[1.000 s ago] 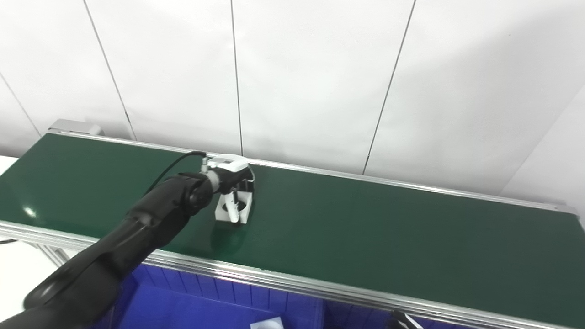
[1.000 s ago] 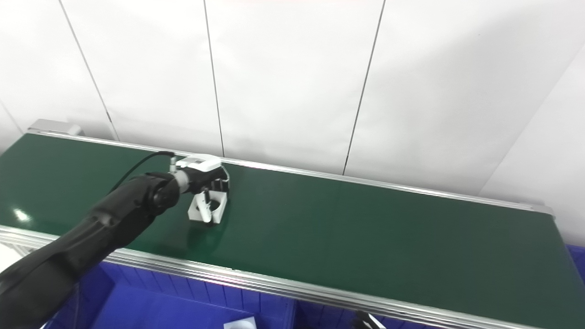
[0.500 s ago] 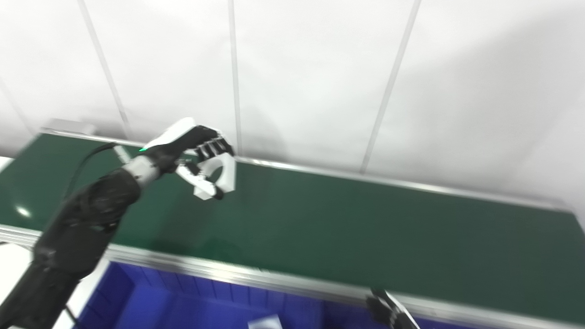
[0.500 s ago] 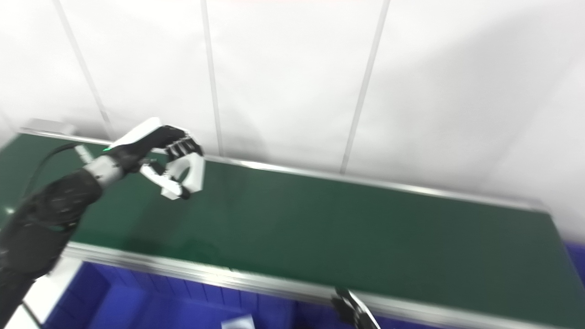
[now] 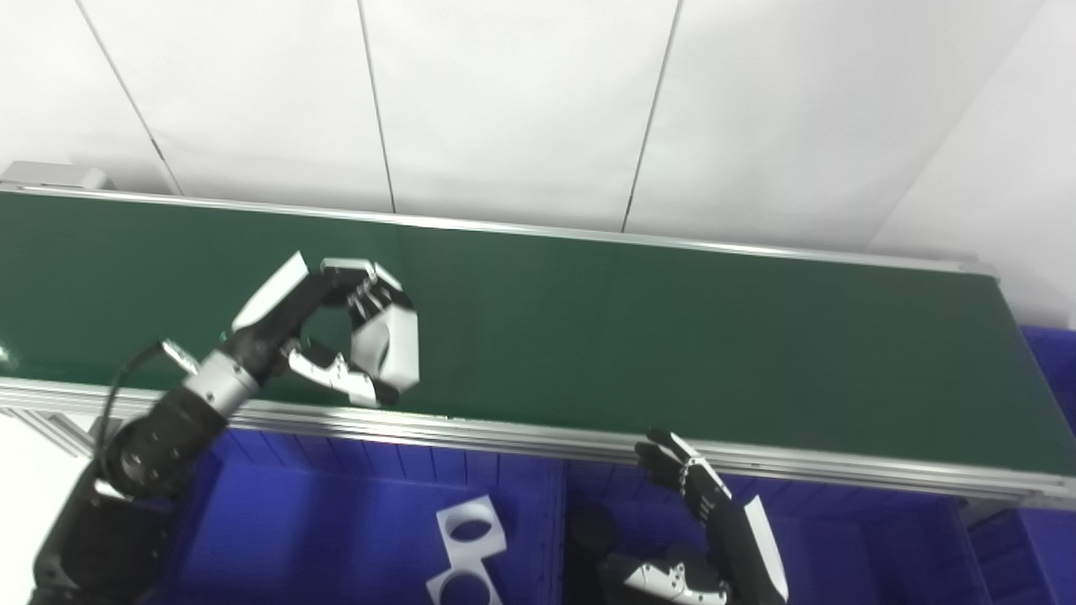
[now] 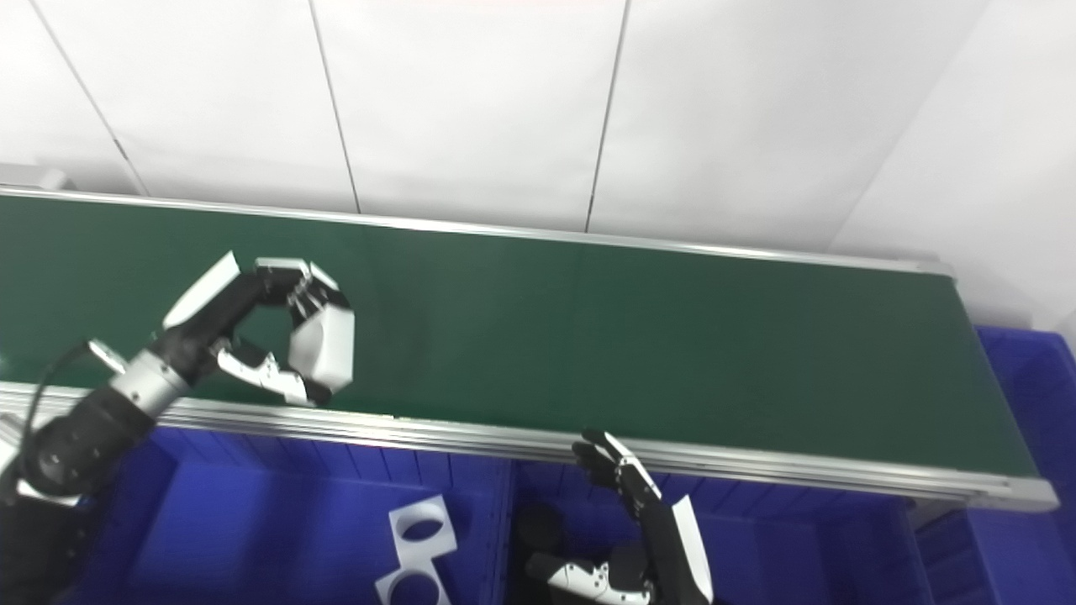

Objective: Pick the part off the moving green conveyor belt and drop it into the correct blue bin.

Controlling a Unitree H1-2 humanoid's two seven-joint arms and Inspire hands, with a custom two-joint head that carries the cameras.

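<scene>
My left hand [image 5: 324,323] is shut on a white block-shaped part [image 5: 388,349] with a round hole. It holds the part in the air over the near edge of the green conveyor belt [image 5: 672,336]; the part also shows in the right eye view [image 6: 324,353]. My right hand [image 5: 714,529] is open and empty, fingers spread, low in front of the belt over the middle blue bin [image 5: 857,546]. The left blue bin [image 5: 319,538] lies below and in front of the held part.
Two white plates with round holes [image 5: 471,529] lie in the left bin near its right wall. A dark round thing [image 5: 590,529] sits in the middle bin. A third blue bin [image 5: 1051,353] stands at the belt's right end. A white panelled wall stands behind the belt.
The camera has tilted down, showing the bins. My left hand has lifted the white part off the belt and brought it toward the near edge. My right hand has come into view.
</scene>
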